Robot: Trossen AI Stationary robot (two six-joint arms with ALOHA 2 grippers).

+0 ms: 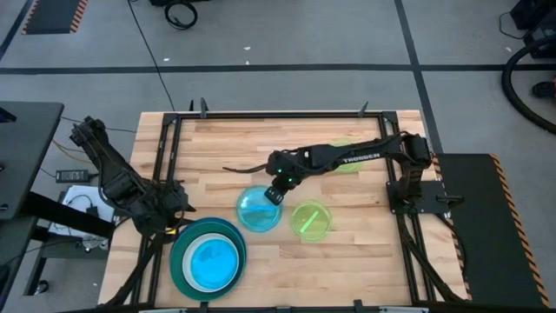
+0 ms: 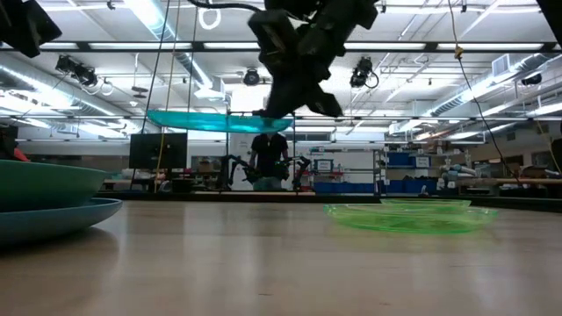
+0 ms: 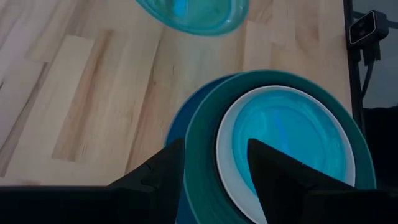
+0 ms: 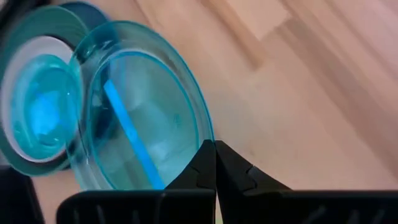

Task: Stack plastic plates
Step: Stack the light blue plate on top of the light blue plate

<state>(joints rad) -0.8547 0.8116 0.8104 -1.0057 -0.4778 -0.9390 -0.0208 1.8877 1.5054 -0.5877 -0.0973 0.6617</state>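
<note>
My right gripper (image 1: 275, 193) is shut on a translucent cyan plate (image 1: 258, 210), which it holds in the air over the table's middle; the low view shows the plate (image 2: 219, 121) well above the wood. At the near left stands a stack: a blue plate (image 3: 177, 124) at the bottom, a teal one (image 1: 184, 252), a white one (image 3: 227, 134) and a cyan one (image 1: 211, 261) on top. My left gripper (image 3: 214, 146) hangs open over the stack's left edge, its fingers well above the teal rim. A lime green plate (image 1: 310, 220) lies flat on the table, and another (image 1: 345, 163) lies under my right arm. My right gripper pinches the cyan plate's rim (image 4: 207, 138) between its two fingers, at the plate's far right edge. The fingers slant down from the table's far right. The plate hangs about level and clear of the table, reaching out from the fingers toward the stack.
A black metal frame (image 1: 165, 139) runs round the wooden table top. Bare wood lies between the stack and the lime green plate. Beyond the far edge in the low view a person (image 2: 268, 158) stands in the room.
</note>
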